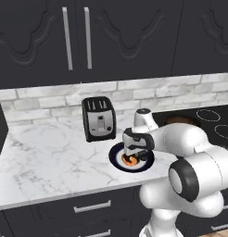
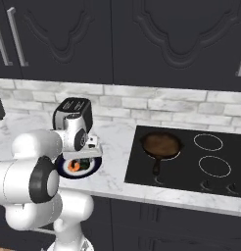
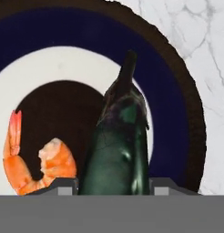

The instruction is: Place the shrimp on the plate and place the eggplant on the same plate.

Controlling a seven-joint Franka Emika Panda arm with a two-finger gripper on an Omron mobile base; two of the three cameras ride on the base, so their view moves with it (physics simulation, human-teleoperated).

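Note:
The plate [image 3: 41, 36], with its navy rim, white ring and brown centre, lies on the marble counter just below my hand. On its centre rests the curled orange shrimp [image 3: 29, 166]. My gripper [image 3: 113, 184] is shut on the dark glossy eggplant [image 3: 120, 136], which points out over the plate's white ring, beside the shrimp. From the base views, the gripper [image 1: 136, 155] [image 2: 85, 162] hangs low over the plate [image 1: 117, 159] [image 2: 96, 165], with the shrimp [image 1: 129, 160] [image 2: 73, 167] showing under it. Whether the eggplant touches the plate, I cannot tell.
A black toaster [image 1: 99, 118] [image 2: 73, 112] stands just behind the plate. To the right is the black cooktop [image 2: 191, 166] with a brown-bottomed frying pan [image 2: 161, 144]. The counter's front edge [image 1: 65, 196] runs close in front of the plate.

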